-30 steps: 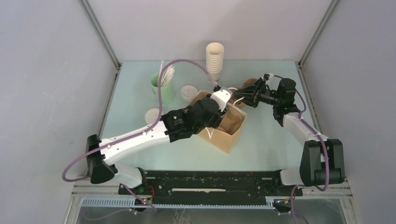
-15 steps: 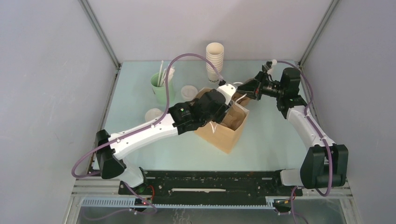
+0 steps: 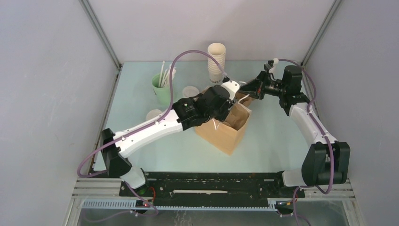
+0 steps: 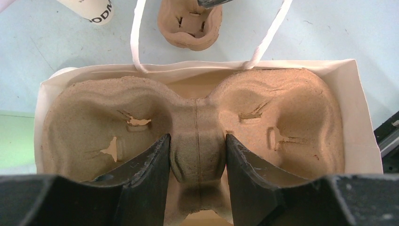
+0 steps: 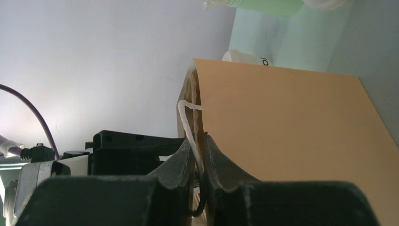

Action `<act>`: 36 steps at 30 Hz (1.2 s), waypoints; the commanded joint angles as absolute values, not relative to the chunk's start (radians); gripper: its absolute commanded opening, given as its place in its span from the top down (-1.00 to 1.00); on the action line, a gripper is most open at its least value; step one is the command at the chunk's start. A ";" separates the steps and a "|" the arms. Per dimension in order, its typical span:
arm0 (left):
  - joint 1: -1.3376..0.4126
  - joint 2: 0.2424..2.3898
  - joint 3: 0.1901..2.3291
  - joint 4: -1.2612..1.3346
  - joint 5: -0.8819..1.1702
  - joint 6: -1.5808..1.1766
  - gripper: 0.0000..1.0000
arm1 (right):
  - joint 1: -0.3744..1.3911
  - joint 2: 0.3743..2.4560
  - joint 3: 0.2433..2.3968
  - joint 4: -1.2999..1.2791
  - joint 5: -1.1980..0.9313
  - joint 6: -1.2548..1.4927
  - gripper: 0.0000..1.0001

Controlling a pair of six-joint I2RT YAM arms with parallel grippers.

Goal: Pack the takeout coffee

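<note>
Left gripper [image 4: 197, 137]: I am holding it half-spread, with its fingers clamping the centre ridge of the pulp cup carrier [image 4: 94, 122]. The carrier is sitting down inside the paper bag [image 3: 227, 135].
Right gripper [image 5: 198, 139]: its jaws are standing narrow and pinching the bag's white handle [image 5: 187, 117] on the far right side, propping the mouth open.
White lid [image 3: 190, 90]: it is lying on the table just left of the bag, between the bag and the green cup [image 3: 161, 89]. It is outside the bag and neither gripper is touching it.
Also lying about: a spare carrier [image 4: 190, 23] is sitting just beyond the bag, and the cup stack [image 3: 216, 59] is standing at the far side.
Step, my guess: I am seating the carrier, and the coffee is waiting its turn.
Risk one: the carrier is filling the bag wall to wall. If I withdraw before fully letting go, I am likely dragging it back up or tipping the bag.
Risk two: the handle is thin. If the pinch slips, the mouth is sagging shut before the cup goes in.
Risk three: the left wrist is working close beside the white lid, so a careless retreat is knocking it aside.
Change from a second ago: the left arm is reaching farther. The bag is sitting slightly farther and more to the right. The right gripper is raised toward the far side, with its jaws drawn closer.
</note>
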State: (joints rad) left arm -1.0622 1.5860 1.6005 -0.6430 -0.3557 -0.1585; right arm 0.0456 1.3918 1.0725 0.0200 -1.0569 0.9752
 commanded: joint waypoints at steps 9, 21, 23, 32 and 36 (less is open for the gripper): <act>-1.034 1.612 1.683 -0.667 -0.276 -0.192 -0.01 | 0.043 1.388 1.110 0.029 -1.081 0.940 0.64; -1.020 1.608 1.668 -0.652 -0.225 -0.202 -0.02 | 0.047 1.385 1.110 0.027 -1.083 0.937 0.64; -1.009 1.603 1.659 -0.646 -0.195 -0.210 -0.02 | 0.050 1.385 1.110 0.028 -1.081 0.937 0.64; -0.994 1.590 1.637 -0.637 -0.171 -0.217 -0.03 | 0.057 1.385 1.110 0.025 -1.083 0.934 0.64; -0.994 1.593 1.640 -0.647 -0.181 -0.210 -0.04 | 0.058 1.385 1.110 0.026 -1.085 0.934 0.64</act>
State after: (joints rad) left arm -0.9989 1.6123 1.6440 -0.6750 -0.1947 -0.2024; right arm 0.0528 1.3918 1.0725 0.0181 -1.0611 0.9558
